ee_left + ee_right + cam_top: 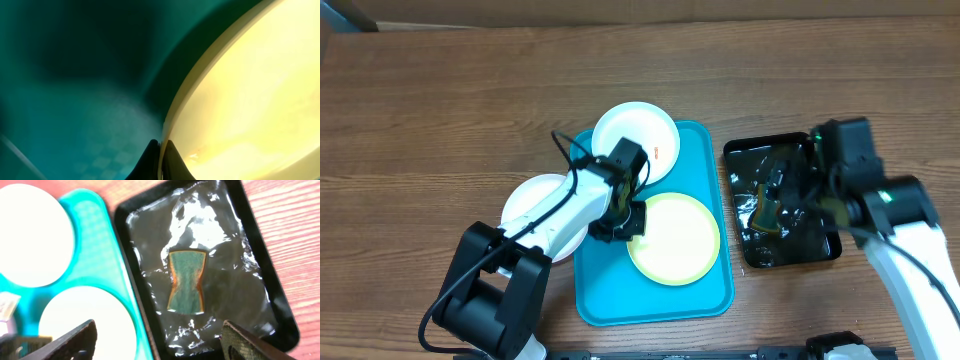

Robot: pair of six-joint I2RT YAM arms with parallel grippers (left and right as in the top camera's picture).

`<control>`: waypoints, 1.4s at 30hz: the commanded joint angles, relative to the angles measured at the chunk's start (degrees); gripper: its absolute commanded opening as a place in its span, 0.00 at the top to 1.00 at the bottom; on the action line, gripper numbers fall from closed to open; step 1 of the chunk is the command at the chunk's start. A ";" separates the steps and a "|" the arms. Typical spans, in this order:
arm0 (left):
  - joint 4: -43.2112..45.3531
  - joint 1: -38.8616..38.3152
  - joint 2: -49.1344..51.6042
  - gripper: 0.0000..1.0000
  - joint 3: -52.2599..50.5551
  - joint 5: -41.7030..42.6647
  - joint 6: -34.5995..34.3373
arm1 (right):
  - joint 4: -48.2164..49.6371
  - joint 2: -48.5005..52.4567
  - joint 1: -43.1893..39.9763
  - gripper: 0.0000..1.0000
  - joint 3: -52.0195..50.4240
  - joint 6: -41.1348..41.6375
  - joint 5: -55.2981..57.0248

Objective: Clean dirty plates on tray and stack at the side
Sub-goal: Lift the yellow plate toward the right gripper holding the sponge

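Note:
The turquoise tray (655, 300) lies mid-table. A pale yellow-green plate (678, 240) lies on it. My left gripper (626, 218) is shut on that plate's left rim; the left wrist view shows both fingers (161, 152) pinching the rim of the plate (250, 90) over the tray floor (75, 100). One white plate (635, 130) sits at the middle of the tray's far edge, overlapping the rim. Another white plate (533, 205) lies on the table left of the tray, partly under my left arm. My right gripper (777, 195) (160, 347) is open and empty above the black tray.
A glossy black tray (825, 250) (260, 270) right of the turquoise tray (107, 255) holds a shiny wet film and a green sponge (187, 281). Bare wooden table lies all round.

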 commanded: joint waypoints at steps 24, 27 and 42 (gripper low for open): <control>10.64 -17.31 6.36 0.96 34.53 -25.64 3.48 | -8.50 -7.37 -15.17 0.13 0.85 -0.02 -2.08; 13.68 -20.76 9.35 0.96 34.58 -33.55 5.70 | -9.29 -7.37 -15.17 0.13 0.85 0.00 -2.08; 22.08 -31.63 11.15 0.96 34.80 -64.98 21.57 | -10.54 -7.37 -15.17 0.12 0.85 0.00 -2.08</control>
